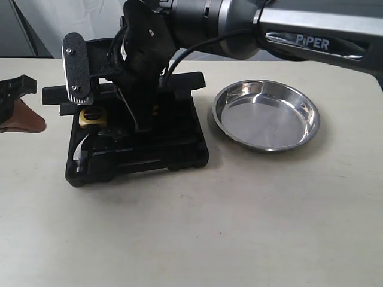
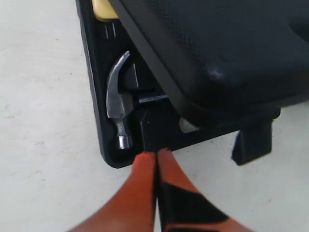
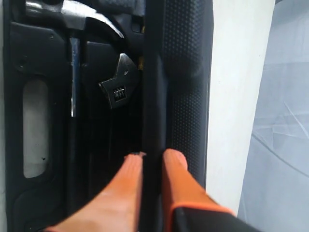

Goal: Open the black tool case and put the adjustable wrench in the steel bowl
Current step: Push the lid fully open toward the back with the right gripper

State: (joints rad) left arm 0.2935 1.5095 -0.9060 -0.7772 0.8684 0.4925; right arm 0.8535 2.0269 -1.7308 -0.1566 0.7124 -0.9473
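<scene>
The black tool case [image 1: 173, 149] lies left of the middle with its lid [image 1: 182, 81] raised. My right gripper [image 1: 140, 119] reaches across from the right. It is shut on the lid's edge [image 3: 153, 121], one orange finger on each side. Inside the case [image 3: 43, 72], the adjustable wrench [image 3: 118, 87] shows its silver head beside the hammer [image 3: 72, 29]. The steel bowl [image 1: 266, 115] sits to the right of the case with nothing in it. My left gripper [image 1: 18, 107] is shut with nothing in it, left of the case. Its tips [image 2: 155, 153] point at the case's rim [image 2: 159, 137].
A silver-headed hammer [image 2: 118, 104] rests in the case's near-left corner [image 1: 81, 152]. A yellow object [image 1: 91, 116] sits in the case behind it. The right arm [image 1: 287, 30] spans the back of the table above the bowl. The pale tabletop [image 1: 197, 233] stretches in front.
</scene>
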